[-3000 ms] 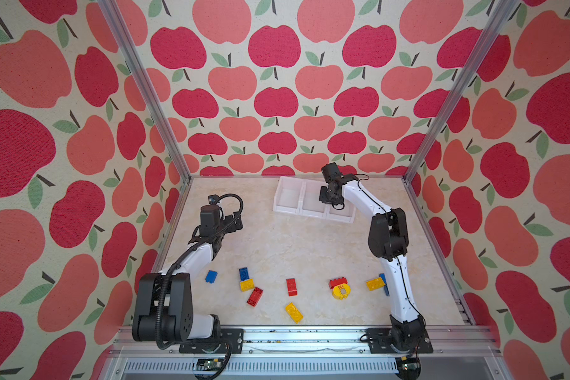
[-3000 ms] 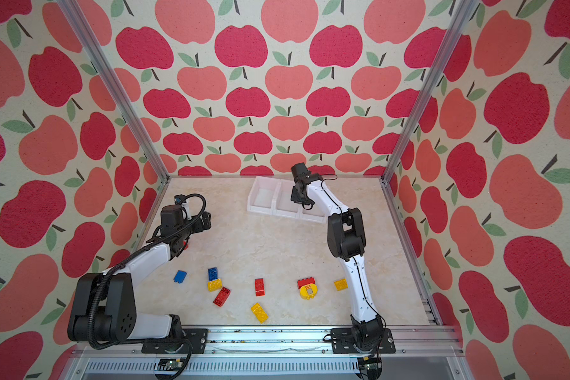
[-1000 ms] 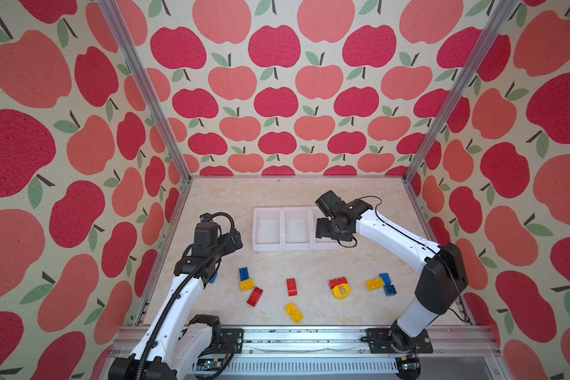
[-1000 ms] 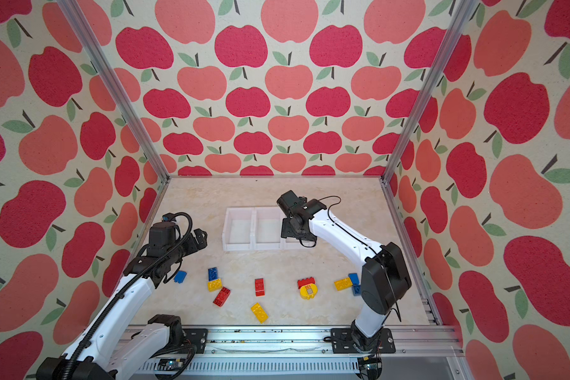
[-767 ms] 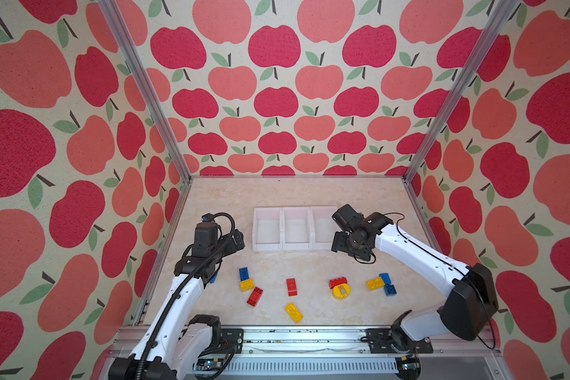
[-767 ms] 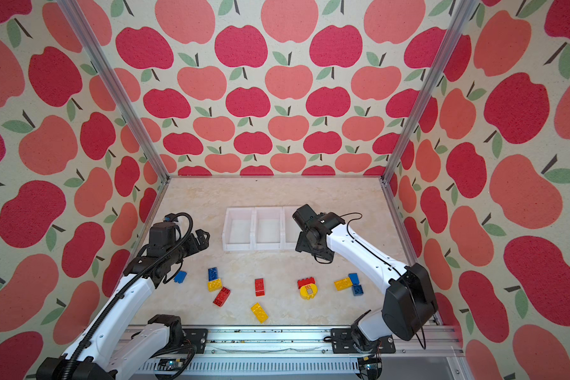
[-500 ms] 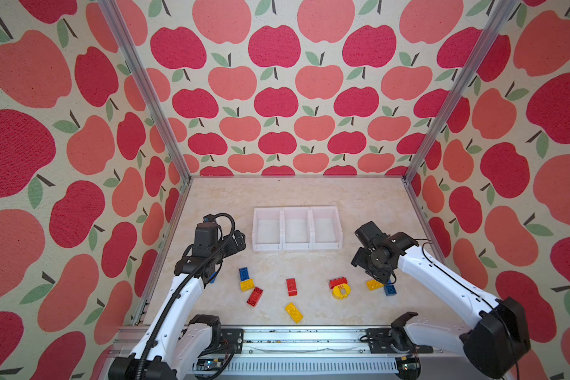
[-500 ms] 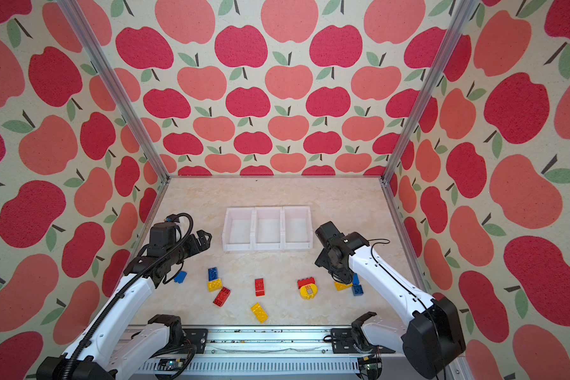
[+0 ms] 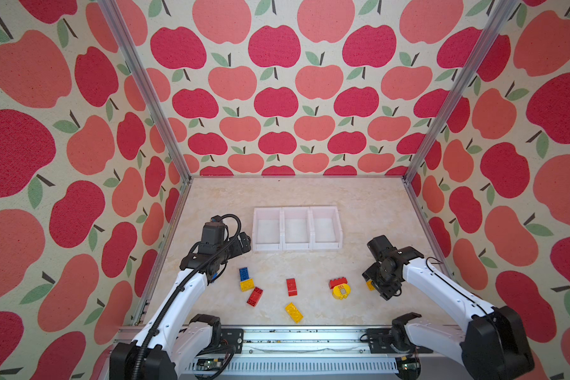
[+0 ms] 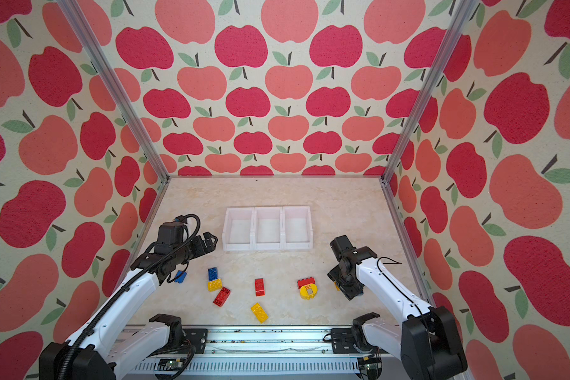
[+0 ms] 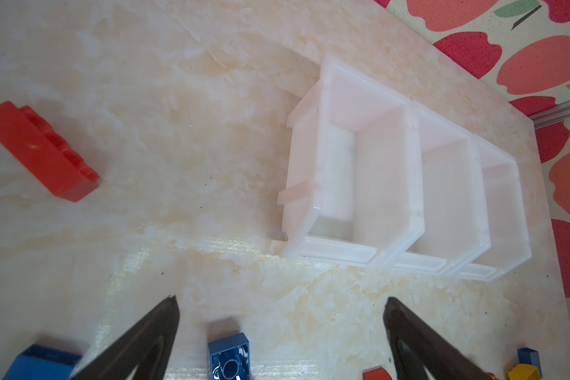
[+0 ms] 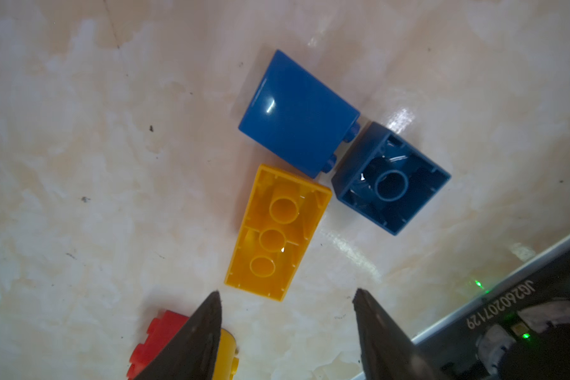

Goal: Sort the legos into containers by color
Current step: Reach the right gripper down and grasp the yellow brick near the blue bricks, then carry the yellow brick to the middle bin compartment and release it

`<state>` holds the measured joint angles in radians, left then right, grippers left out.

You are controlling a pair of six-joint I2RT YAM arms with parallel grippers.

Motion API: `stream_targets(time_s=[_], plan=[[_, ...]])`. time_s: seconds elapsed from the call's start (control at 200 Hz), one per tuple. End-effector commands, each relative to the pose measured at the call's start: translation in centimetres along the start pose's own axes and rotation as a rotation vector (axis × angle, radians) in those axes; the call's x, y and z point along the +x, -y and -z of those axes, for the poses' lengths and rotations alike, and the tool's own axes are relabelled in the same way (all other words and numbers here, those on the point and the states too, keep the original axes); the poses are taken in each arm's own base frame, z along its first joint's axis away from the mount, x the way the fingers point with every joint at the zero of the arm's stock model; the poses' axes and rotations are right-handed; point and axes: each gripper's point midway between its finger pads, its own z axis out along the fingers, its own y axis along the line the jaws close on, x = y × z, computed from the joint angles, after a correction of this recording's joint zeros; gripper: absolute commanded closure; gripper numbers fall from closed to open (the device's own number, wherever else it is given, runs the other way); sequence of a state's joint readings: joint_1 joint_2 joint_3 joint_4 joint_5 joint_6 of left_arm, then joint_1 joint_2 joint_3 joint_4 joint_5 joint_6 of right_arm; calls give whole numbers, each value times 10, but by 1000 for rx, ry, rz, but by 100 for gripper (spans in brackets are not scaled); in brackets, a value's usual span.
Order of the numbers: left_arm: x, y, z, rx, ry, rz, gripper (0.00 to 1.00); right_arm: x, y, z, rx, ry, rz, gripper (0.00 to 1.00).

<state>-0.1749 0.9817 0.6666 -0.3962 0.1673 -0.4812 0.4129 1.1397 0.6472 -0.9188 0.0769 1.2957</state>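
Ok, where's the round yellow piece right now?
In both top views the round yellow piece lies on the table right of centre, directly in front of a red brick.

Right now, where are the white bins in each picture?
In a top view: the white bins sit mid-table, beyond the red brick.
In a top view: the white bins are in the same mid-table spot.
Left wrist: the white bins lie ahead of the left end effector, past a blue brick.
Right wrist: not in it.
Shared landmark: the marble tabletop, seen in all four.
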Motion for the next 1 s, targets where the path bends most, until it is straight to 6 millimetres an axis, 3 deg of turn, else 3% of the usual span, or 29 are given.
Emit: stream_targets(time_s=[0.0,0.45,0.8,0.996], plan=[[-9,3,4,-8,24,-4,1,-2,-1,-7,-11,-11,-47,34],[-9,3,6,-13,27,-4,1,-13,-5,-23,19,-39,-61,36],[-6,0,9,-26,32,5,1,-16,-10,-27,30,-39,-25,69],[-4,-1,10,-26,29,11,1,-20,-32,-6,-19,13,67,76]])
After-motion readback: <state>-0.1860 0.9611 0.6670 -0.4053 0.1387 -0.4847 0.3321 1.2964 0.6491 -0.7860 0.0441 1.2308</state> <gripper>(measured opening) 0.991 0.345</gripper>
